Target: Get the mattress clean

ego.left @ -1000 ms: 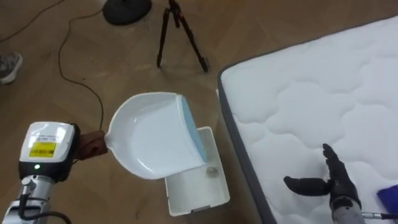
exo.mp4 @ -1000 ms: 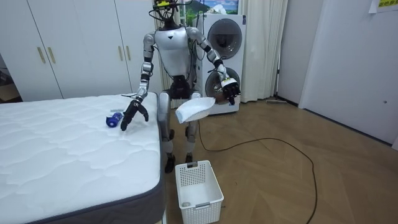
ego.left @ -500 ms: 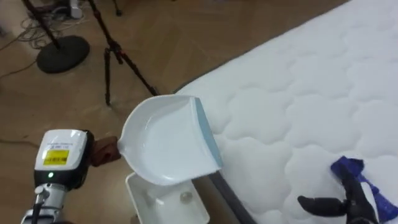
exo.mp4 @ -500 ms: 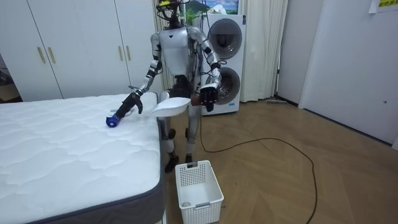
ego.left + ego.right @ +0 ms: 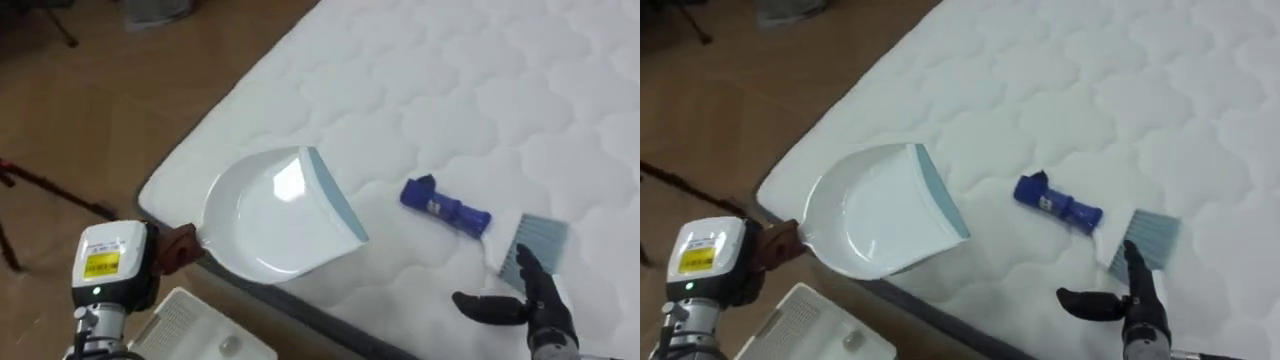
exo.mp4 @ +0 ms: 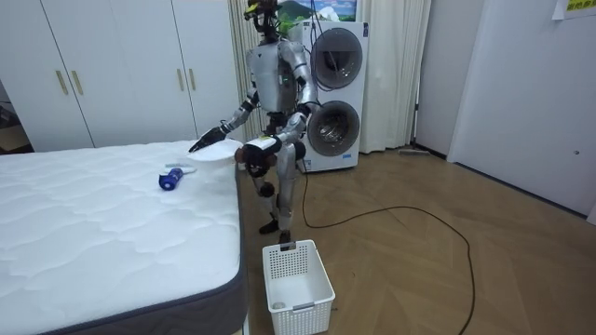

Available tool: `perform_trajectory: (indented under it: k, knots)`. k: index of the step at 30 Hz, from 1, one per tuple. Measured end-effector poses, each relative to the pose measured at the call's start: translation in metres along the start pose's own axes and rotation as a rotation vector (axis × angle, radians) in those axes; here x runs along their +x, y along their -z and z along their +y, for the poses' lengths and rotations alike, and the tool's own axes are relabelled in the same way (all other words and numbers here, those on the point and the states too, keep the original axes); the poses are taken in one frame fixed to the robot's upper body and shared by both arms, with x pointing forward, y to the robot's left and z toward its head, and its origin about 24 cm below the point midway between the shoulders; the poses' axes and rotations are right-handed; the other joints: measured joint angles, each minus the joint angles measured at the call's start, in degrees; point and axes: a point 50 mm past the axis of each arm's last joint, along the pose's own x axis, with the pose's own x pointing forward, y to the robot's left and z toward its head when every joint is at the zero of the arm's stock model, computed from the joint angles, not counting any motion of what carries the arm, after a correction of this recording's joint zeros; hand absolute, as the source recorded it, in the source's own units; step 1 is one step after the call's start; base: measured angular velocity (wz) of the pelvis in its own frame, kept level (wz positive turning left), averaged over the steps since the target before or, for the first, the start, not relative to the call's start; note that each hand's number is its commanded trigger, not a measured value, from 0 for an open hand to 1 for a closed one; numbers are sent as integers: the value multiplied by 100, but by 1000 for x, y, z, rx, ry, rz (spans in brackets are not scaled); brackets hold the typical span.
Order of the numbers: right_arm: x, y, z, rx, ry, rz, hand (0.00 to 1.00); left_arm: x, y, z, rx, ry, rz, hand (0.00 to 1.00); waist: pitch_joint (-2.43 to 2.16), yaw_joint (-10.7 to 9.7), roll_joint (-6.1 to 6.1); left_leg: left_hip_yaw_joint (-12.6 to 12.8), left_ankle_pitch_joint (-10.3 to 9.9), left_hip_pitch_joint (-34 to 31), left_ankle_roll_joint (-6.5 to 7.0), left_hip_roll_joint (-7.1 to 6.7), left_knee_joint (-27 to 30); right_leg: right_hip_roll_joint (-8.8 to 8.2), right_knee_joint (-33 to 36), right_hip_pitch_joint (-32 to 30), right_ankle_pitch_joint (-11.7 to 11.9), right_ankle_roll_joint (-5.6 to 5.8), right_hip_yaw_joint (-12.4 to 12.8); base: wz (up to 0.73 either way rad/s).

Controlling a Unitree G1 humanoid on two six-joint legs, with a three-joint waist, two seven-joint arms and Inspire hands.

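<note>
On quilted mattress (image 5: 500, 80), blue brush (image 5: 450, 210) — right hand (image 5: 535, 302) spread beside it, left hand (image 5: 176, 244) gripping dustpan (image 5: 275, 215), wood floor (image 5: 80, 120)

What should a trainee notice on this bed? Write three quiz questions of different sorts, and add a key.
1. True or false: the blue-handled brush with grey bristles lies inside the white plastic dustpan.
2. What holds the dustpan? A: the left hand. B: a person. C: nothing; it lies on the floor.
3. Fill in: the open right hand is over the white quilted ___.
Key: 1 false, it lies on the mattress. 2 A. 3 mattress.
</note>
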Motion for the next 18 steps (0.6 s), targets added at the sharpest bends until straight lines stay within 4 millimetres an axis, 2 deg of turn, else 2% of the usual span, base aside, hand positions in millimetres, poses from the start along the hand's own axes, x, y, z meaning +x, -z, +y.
perform_trajectory:
  k: [1, 2, 3, 4, 5, 6, 7, 11, 12, 13, 14, 15, 16, 17, 18]
  knots:
    - [0, -1, 0, 0, 0, -4, 0, 0, -2, -2, -5, 10, 4, 100, -29, -36, 14, -127, 17, 7, -24, 11, 1, 64, -31, -9, 51, -33, 104, -55]
    - [1, -2, 0, 0, -1, -8, 0, -1, -3, -2, -7, 13, 6, 100, -36, -44, 19, -202, 23, 9, -32, 12, 2, 96, -31, -25, 69, -50, 170, -60]
    - [1, -3, 1, 3, -6, -13, 0, -1, -4, -3, -12, 16, 9, 100, -41, -42, 30, -515, 42, 5, -37, -9, 42, 161, -46, -46, 120, -90, 301, -86]
    - [1, -3, 1, 4, -17, -14, 0, -3, -5, -5, -30, 26, 21, 100, -44, 10, 42, -1033, 49, -1, -31, -78, 93, 250, -40, -73, 173, -132, 456, -97]
    - [1, -3, 2, 3, -25, -14, 0, -4, -5, -6, -35, 35, 27, 100, -50, 55, 50, -1287, 53, 2, -28, -111, 110, 297, -35, -87, 201, -157, 542, -117]
    - [1, -4, 3, 1, -39, -19, 0, -5, -4, -8, -46, 46, 40, 100, -54, 108, 54, -1734, 62, -2, -29, -178, 127, 397, -37, -109, 242, -198, 743, -100]
    - [0, -7, 4, 3, -51, -33, 0, -7, -3, -8, -46, 49, 44, 100, -63, 104, 52, -1881, 70, -3, -44, -194, 129, 475, -39, -151, 272, -232, 905, -88]
    - [0, -14, 5, 14, -70, -66, 0, -13, -7, -7, -62, 53, 27, 100, -82, -55, -1, -1843, 161, 88, -112, -191, -14, 629, -41, -270, 344, -305, 1270, -54]
    - [-1, -15, 6, 13, -82, -75, 0, -15, -9, -7, -70, 49, 21, 100, -82, -20, -9, -1961, 184, 111, -125, -191, -38, 713, -118, -282, 418, -346, 1418, -97]
    - [-1, -15, 7, 13, -94, -73, 0, -17, -10, -9, -78, 54, 22, 100, -82, 69, -4, -2245, 192, 142, -130, -206, -46, 832, -239, -268, 524, -393, 1561, -111]
    - [-1, -15, 8, 14, -98, -73, 0, -18, -11, -10, -82, 57, 23, 100, -80, 123, -2, -2440, 196, 162, -134, -233, -46, 873, -274, -266, 571, -422, 1578, -125]
    - [-2, -15, 9, 12, -101, -75, 0, -21, -13, -12, -89, 64, 24, 100, -81, 211, -1, -2837, 196, 191, -134, -284, -46, 954, -348, -255, 657, -472, 1580, -103]
    - [-2, -16, 9, 3, -104, -82, 0, -21, -13, -12, -91, 64, 22, 100, -82, 221, -4, -3002, 194, 188, -138, -286, -60, 992, -418, -231, 710, -519, 1514, -77]
    - [-1, -17, 9, -1, -104, -86, 0, -20, -13, -12, -91, 64, 21, 100, -80, 168, -6, -3041, 191, 183, -145, -275, -79, 1016, -436, -201, 733, -530, 1511, -31]
    - [-1, -18, 8, -6, -101, -92, 0, -20, -14, -12, -93, 64, 17, 100, -73, 30, -12, -3044, 185, 208, -165, -263, -142, 1032, -443, -179, 737, -539, 1502, -3]
